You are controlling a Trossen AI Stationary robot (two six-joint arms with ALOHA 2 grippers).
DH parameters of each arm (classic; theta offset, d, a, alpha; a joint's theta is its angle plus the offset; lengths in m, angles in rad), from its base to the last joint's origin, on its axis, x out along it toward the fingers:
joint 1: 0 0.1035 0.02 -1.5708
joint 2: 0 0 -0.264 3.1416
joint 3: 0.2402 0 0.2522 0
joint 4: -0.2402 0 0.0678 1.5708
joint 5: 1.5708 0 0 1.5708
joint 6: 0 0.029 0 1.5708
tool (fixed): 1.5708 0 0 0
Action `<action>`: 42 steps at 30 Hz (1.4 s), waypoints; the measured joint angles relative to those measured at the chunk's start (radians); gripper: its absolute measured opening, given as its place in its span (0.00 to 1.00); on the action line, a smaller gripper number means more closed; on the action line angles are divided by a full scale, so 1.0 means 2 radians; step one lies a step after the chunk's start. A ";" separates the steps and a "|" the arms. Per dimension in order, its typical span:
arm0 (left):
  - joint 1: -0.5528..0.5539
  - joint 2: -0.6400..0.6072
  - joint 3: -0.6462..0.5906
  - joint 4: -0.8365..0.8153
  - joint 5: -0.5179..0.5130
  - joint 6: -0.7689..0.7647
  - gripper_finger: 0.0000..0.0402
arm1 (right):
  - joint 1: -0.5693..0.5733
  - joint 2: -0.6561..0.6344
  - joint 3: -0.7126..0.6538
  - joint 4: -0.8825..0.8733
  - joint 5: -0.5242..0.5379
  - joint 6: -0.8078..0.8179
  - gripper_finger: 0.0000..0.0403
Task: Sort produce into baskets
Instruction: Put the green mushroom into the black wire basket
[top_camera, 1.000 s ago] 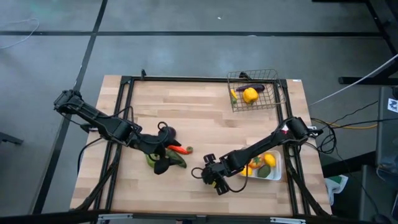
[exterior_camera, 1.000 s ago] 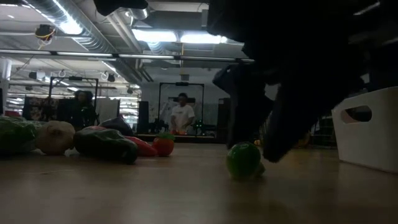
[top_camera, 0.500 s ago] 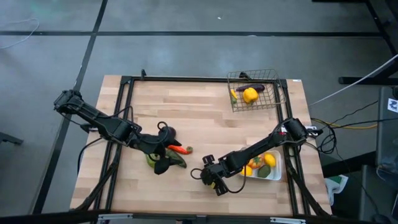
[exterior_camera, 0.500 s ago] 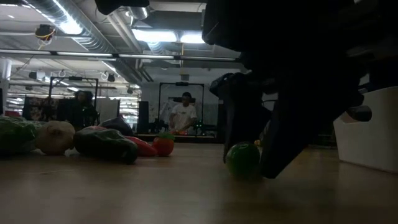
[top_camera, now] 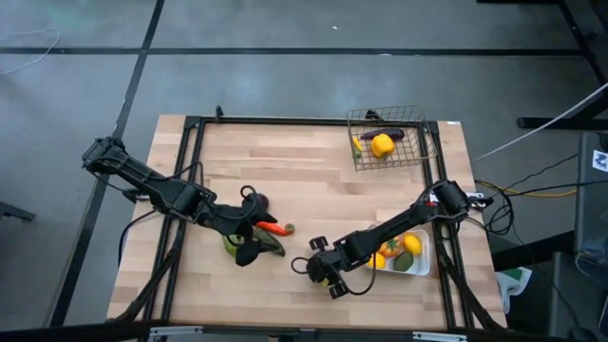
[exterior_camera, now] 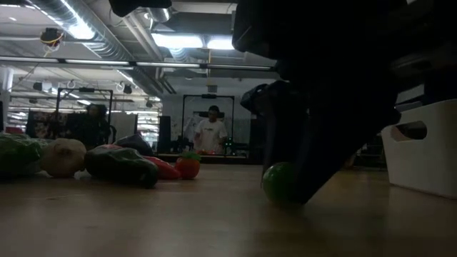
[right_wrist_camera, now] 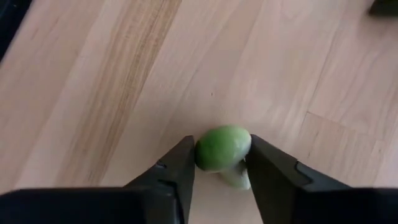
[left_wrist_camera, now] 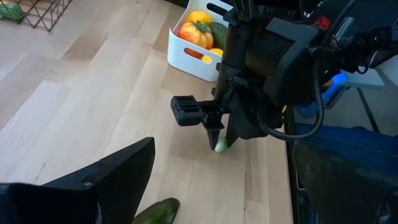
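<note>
Produce is spread over the wooden surface (top_camera: 285,180): a small round green fruit (right_wrist_camera: 222,148) lies near the front edge, just beside the white tray (top_camera: 424,258), and a cluster of vegetables (exterior_camera: 118,165) lies under the left gripper (top_camera: 249,230), whose jaws are spread wide and hold nothing. The right gripper (right_wrist_camera: 219,163) is set down over the green fruit, with one finger at each side of it. The fingers (right_wrist_camera: 179,167) are touching or very nearly touching its skin, though a firm clench cannot be confirmed.

The fruit is judged to be a light, hollow toy with a smooth, hard shell, so it is likely to be slippery and prone to rolling or squirting out if pinched off-centre. Hold is best taken across its widest part, low and close to the surface, with moderate pressure. A pale stub under it may tilt it in the grip. The wire basket (top_camera: 413,152) at the far edge already contains a yellow bell pepper and an eggplant.
</note>
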 joint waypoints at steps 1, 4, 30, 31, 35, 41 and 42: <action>0.000 0.000 0.000 0.000 0.000 0.000 0.93 | 0.000 0.000 0.000 0.000 0.000 0.000 0.32; 0.000 0.000 0.000 0.000 0.000 0.000 0.93 | 0.000 -0.005 0.000 -0.008 0.000 0.000 0.30; 0.000 0.000 0.000 -0.002 0.000 0.001 0.93 | -0.171 -0.257 0.001 -0.257 0.217 -0.102 0.29; 0.000 0.000 0.000 -0.002 0.000 0.001 0.93 | -0.187 -0.264 0.001 -0.266 0.229 -0.106 0.29; 0.001 0.000 0.000 -0.003 0.000 0.001 0.93 | -0.256 -0.279 0.001 -0.288 0.256 -0.122 0.29; 0.001 0.000 0.000 -0.003 0.000 -0.002 0.93 | -0.361 -0.272 0.001 -0.308 0.252 -0.134 0.29; 0.001 0.000 0.000 -0.002 0.000 -0.007 0.93 | -0.377 -0.271 0.000 -0.313 0.250 -0.134 0.29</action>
